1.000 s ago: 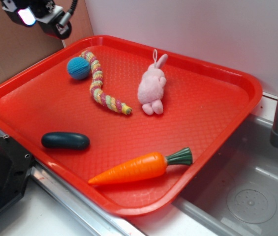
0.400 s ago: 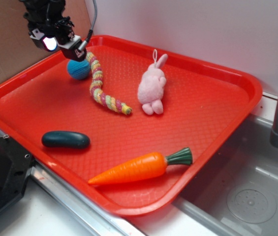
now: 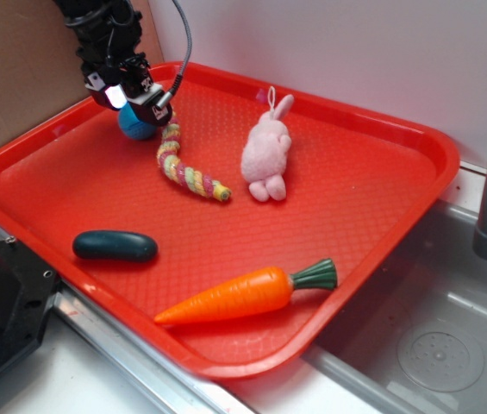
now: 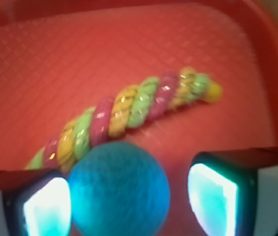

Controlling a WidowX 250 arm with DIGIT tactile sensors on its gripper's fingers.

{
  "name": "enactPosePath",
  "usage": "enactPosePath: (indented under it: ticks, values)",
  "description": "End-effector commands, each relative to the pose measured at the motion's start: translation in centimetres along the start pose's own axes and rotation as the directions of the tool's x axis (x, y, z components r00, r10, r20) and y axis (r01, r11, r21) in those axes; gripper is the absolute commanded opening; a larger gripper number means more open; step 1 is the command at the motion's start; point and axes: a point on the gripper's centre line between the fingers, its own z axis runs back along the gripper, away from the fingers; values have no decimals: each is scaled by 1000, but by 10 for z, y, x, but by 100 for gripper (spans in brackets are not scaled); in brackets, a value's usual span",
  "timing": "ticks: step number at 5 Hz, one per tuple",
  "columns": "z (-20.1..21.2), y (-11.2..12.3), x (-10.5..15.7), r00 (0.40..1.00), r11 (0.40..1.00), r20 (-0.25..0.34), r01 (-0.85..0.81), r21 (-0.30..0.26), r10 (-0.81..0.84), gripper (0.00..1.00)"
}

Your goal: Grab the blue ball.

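The blue ball (image 4: pixel 119 189) lies in the red tray's (image 3: pixel 415 185) far left corner, touching the twisted rope toy (image 4: pixel 129 115). It sits between the two fingers (image 4: pixel 212 199), which are spread wide, neither touching it.

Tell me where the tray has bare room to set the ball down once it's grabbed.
Widest free patch: right half of the tray, between bunny, carrot and right rim. A smaller one lies left of the rope, above the cucumber toy. Crowded: the back-left corner, where the gripper straddles the ball beside the rope.
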Motion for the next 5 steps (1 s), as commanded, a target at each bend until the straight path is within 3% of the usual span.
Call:
enactPosePath:
  ticks: [1,2,3,4,5]
  values:
    - [-5,1,14,999,999,37,24,-38,-22,0]
    - [-3,-1,10,999,999,31,21,-43,-20,0]
    - [7,-1,8,1000,1000,-1,-18,-1,18,0]
    - [31,-12,6,989,979,-77,-114,171,129,0]
    - [58,-27,4,980,970,-138,-111,217,143,0]
